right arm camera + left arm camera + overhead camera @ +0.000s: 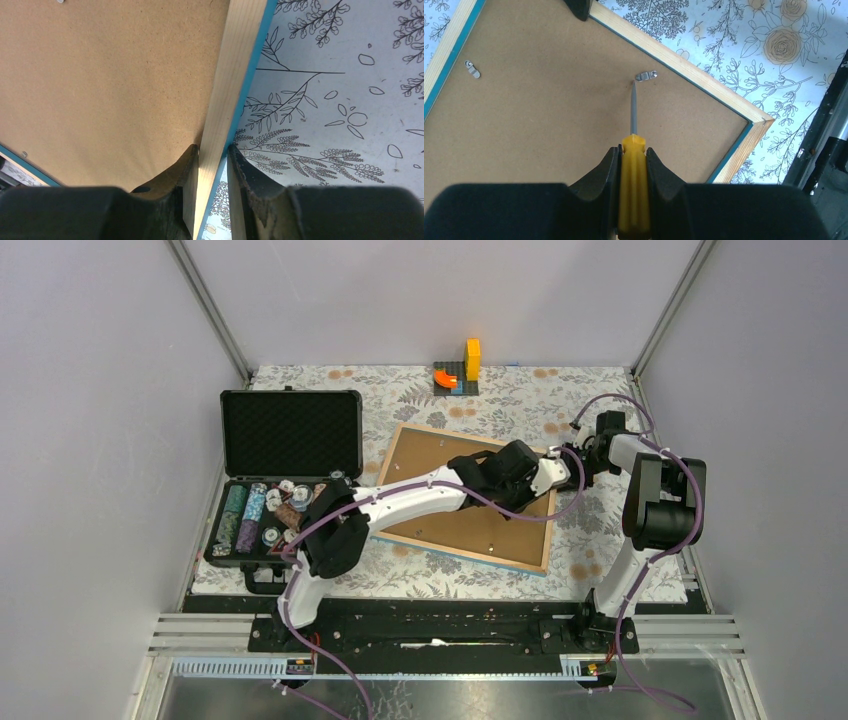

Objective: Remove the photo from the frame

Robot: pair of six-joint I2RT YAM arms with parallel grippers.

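The large flat picture frame (480,525) is seen lying face down at mid-table on the floral tablecloth (400,390), brown fibreboard back up. A yellow-handled screwdriver (633,115) is pinched in the left gripper (633,152), its grey tip set at a small metal clip (646,75). The frame's pale wooden rim (235,75) is clamped between the right gripper's (214,150) fingers.
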